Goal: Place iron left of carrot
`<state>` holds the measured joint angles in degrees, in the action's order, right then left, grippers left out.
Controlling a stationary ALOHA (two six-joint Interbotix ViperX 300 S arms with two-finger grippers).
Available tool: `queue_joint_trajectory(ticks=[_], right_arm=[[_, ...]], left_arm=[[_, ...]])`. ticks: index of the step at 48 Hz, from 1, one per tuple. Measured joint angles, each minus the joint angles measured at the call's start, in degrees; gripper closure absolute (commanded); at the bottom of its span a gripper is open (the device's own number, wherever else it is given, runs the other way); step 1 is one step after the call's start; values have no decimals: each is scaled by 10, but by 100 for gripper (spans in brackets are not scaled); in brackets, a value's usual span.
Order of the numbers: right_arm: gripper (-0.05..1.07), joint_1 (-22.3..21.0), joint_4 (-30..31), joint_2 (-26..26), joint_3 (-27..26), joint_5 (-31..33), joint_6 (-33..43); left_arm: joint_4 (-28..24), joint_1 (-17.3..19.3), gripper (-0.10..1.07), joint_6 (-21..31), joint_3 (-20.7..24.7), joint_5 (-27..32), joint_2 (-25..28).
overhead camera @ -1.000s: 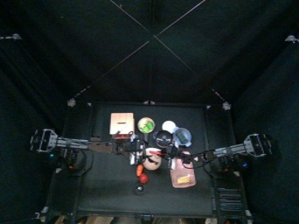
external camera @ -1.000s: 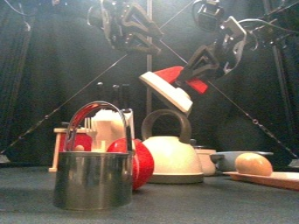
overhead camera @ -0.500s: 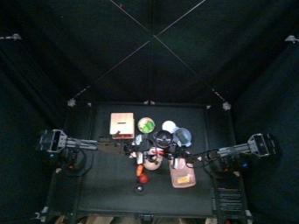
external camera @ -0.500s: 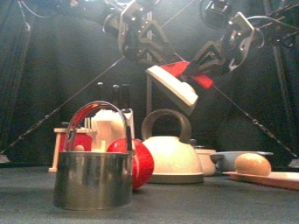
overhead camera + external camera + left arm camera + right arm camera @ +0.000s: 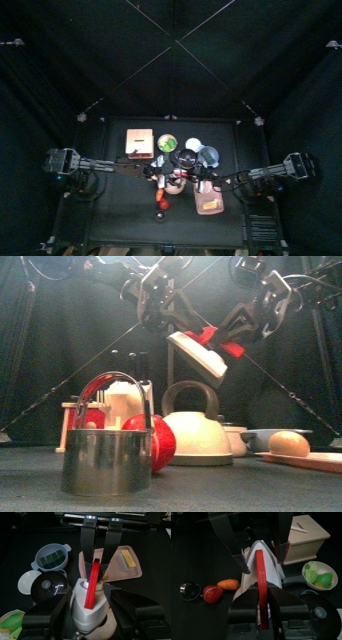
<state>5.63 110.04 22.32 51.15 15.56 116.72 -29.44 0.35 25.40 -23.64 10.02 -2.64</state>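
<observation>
The iron (image 5: 201, 352), white with a red handle, hangs in the air above the table's middle. My right gripper (image 5: 262, 597) is shut on its red handle (image 5: 260, 567). My left gripper (image 5: 92, 602) is open, its jaws standing wide on either side of the iron's (image 5: 90, 609) other end. In the front view the left gripper (image 5: 168, 316) is at the iron's upper left and the right gripper (image 5: 225, 338) at its right. The carrot (image 5: 228, 584) lies on the table below, beside a red round toy (image 5: 212, 593). It can be made out in the top view.
A tan box (image 5: 139, 141), a cream pan of green toy food, a white round piece (image 5: 194, 144) and a blue pot stand at the back. A pink tray (image 5: 210, 203) lies front right. A metal cup (image 5: 107, 461) and white kettle (image 5: 198, 436) stand in front.
The left gripper has moved in toward the iron and now straddles it. The right gripper has lifted the iron slightly and holds it steady.
</observation>
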Motion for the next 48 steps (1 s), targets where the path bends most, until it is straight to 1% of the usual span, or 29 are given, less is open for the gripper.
queue_joint_trajectory(ticks=[7,15,20,24,27,34,38,41,48], right_arm=[[56,0,0,-1,0,1,-1],[56,2,0,-1,0,1,0],[54,2,0,-1,2,1,-2],[49,3,0,-1,3,1,-2],[44,3,0,0,3,2,-3],[27,2,-1,2,4,5,1],[20,2,-4,3,4,8,1],[17,2,-7,4,5,11,1],[17,2,-21,8,11,26,1]], left_arm=[[0,0,19,0,0,0,8],[0,-4,37,-1,1,-1,10],[0,-5,48,-1,0,-1,11],[0,-6,53,-1,0,0,11],[-1,-6,55,-1,0,0,11],[1,-5,55,0,1,0,11],[2,-4,55,0,1,0,11],[1,-4,55,0,0,0,11],[2,-4,55,0,0,0,12]])
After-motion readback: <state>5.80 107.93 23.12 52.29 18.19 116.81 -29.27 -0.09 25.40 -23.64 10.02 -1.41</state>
